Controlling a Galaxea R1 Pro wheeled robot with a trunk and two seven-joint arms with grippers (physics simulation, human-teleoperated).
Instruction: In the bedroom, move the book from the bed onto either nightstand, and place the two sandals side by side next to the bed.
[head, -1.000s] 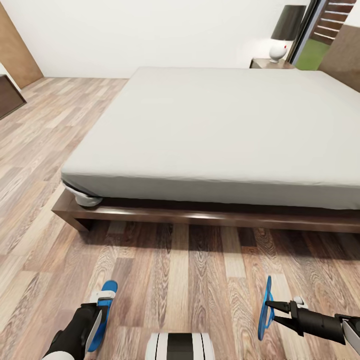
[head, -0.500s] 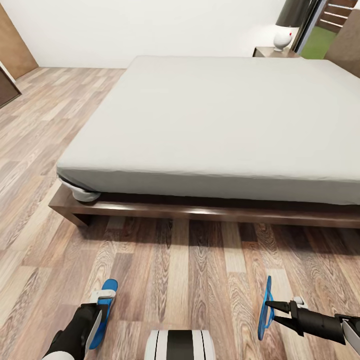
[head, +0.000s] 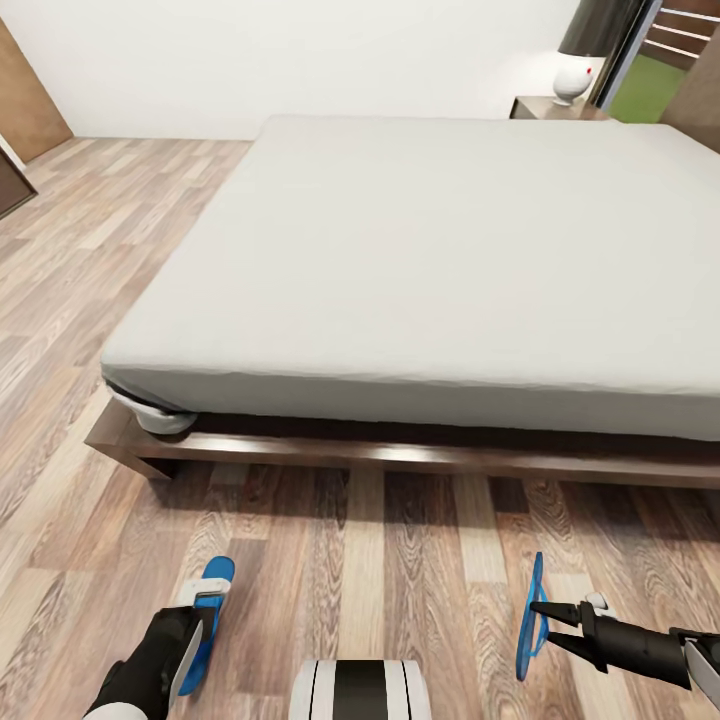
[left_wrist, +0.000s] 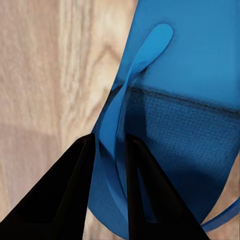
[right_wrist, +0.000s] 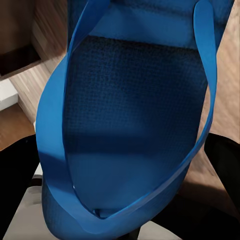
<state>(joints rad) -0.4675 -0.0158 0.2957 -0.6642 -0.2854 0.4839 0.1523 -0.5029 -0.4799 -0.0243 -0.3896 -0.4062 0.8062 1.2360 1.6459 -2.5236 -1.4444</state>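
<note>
Two blue sandals are being held above the wood-plank floor (head: 350, 560), one per arm, short of the bed (head: 420, 260).

L gripper (head: 196, 625): jaws are being kept nearly shut, pinched on a thin strap of the left sandal (head: 207, 620). In the L wrist view the two dark fingers (left_wrist: 75, 195) are seen either side of that strap, sole of the left sandal (left_wrist: 190, 115) beyond.

R gripper (head: 541, 612): the right sandal (head: 531, 617) is being held on edge, upright. Fingers look closed on it; in the R wrist view they are seen wide apart, one either side of the right sandal (right_wrist: 135, 125).

Bed: pale mattress on dark frame (head: 400, 455), approx. ahead. A nightstand (head: 555, 107) w/ a white lamp (head: 578, 62) is being shown at the far corner.
</note>
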